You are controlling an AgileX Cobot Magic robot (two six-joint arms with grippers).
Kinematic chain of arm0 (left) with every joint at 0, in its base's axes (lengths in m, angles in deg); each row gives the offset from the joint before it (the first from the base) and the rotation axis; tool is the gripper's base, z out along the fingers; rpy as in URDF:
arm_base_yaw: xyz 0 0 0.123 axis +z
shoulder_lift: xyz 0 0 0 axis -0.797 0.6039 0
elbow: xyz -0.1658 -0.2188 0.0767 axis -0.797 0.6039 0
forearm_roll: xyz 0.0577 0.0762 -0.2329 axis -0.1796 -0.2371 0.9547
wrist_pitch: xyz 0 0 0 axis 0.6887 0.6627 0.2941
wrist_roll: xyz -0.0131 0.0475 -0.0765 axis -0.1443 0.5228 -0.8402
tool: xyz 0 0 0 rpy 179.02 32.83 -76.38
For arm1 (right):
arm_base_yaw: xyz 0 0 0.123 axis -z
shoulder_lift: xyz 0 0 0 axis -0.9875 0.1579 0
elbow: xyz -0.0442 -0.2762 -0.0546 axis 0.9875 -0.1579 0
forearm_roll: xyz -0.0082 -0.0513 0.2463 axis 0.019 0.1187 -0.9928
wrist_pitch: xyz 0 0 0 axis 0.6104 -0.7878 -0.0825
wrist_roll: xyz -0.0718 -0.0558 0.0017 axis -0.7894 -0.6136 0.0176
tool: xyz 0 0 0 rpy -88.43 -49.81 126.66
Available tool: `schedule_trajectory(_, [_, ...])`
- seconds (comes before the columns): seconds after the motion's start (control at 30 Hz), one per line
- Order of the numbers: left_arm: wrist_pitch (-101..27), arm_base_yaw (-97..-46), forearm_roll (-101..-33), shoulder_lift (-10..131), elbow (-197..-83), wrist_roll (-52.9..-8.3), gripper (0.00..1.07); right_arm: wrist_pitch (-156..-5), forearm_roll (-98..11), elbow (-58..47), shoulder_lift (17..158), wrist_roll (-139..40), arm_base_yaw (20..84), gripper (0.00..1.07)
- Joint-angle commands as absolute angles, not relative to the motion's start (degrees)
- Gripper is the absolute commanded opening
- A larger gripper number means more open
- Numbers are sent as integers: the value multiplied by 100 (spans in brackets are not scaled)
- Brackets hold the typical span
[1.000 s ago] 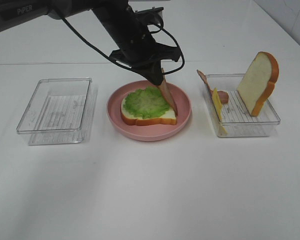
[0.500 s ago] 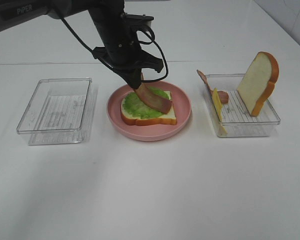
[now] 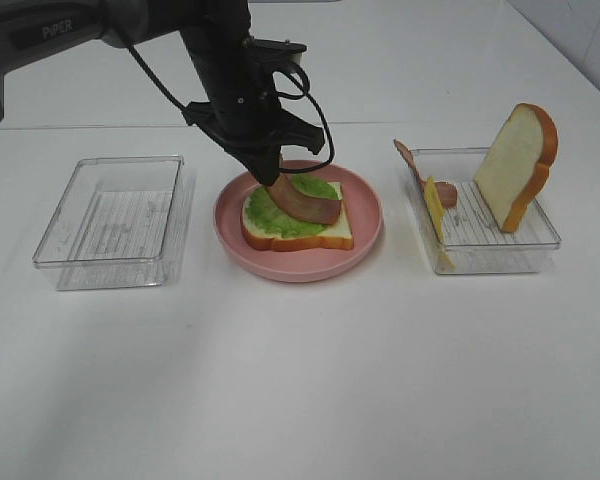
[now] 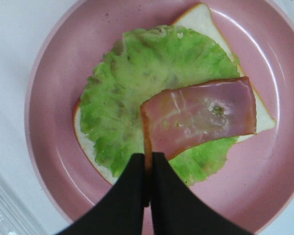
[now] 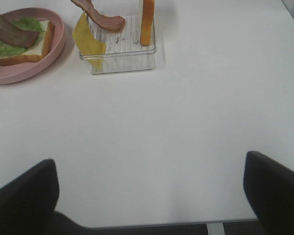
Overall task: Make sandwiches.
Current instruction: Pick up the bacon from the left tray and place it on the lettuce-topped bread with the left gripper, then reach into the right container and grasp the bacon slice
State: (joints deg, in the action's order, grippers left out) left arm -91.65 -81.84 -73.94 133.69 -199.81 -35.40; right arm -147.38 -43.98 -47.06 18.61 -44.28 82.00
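A bread slice topped with green lettuce lies on the pink plate. Across the lettuce rests a bacon strip, one end raised in my left gripper. In the left wrist view the black fingertips of the left gripper are shut on the edge of the bacon, over the lettuce. My right gripper stands wide open over bare table, holding nothing, and it is out of the exterior high view.
The clear tray on the right holds an upright bread slice, a yellow cheese slice and another bacon strip. An empty clear tray sits left of the plate. The left arm reaches in from the upper left.
The left gripper has moved left and down. The bacon went from hanging upright at the bread's right edge to lying across the lettuce.
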Motion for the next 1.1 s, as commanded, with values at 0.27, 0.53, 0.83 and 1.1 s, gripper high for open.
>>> schedule_trajectory(0.27, [-9572, -8207, -7589, 13254, -20136, -4072, 97, -14692, -4415, -4723, 1689, -4422, 8235, 99])
schedule_trajectory(0.53, [-10139, -8207, -7664, 13054, -20611, -4124, 102, -14692, -4415, -4723, 1689, -4422, 8235, 99])
schedule_trajectory(0.83, [-10139, -7479, -7813, 12378, -20388, -3941, 102, -14692, -4415, -4723, 1689, -4422, 8235, 99])
schedule_trajectory(1.1, [-10139, -5864, -7795, 11896, -19603, -3740, 100, -14692, -4415, -4723, 1689, -4422, 8235, 99])
